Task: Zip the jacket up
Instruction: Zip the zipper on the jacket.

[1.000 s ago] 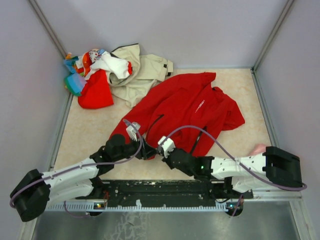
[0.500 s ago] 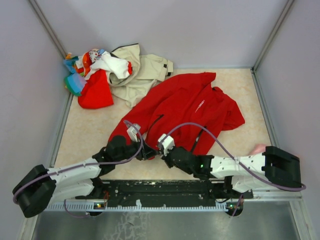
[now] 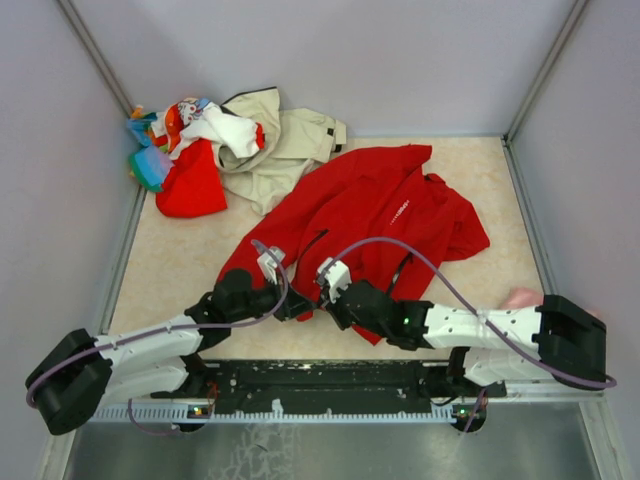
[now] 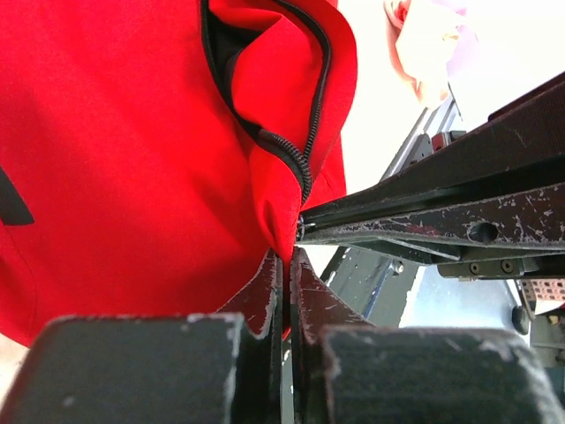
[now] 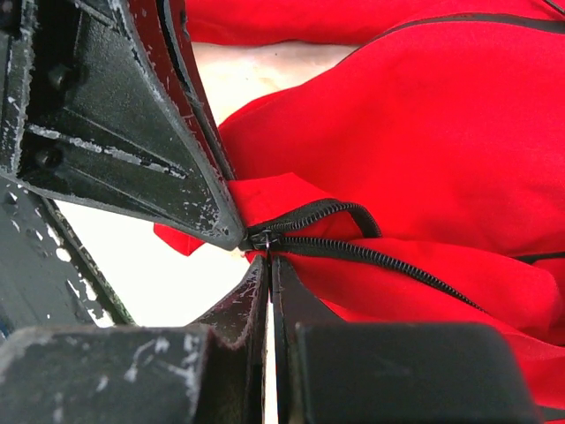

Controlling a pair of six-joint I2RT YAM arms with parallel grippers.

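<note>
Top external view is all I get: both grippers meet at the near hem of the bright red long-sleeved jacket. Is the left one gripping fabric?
Observer: Yes, the left gripper is shut on the hem corner of the bright red long-sleeved jacket, below the black zipper teeth.
Operator: And the right?
Observer: The right gripper is shut right at the small black zipper slider.
Operator: Any zipping done?
Observer: None visible; the two tooth rows part directly at the slider.

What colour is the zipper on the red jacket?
Black; the zipper shows best in the right wrist view.
</note>
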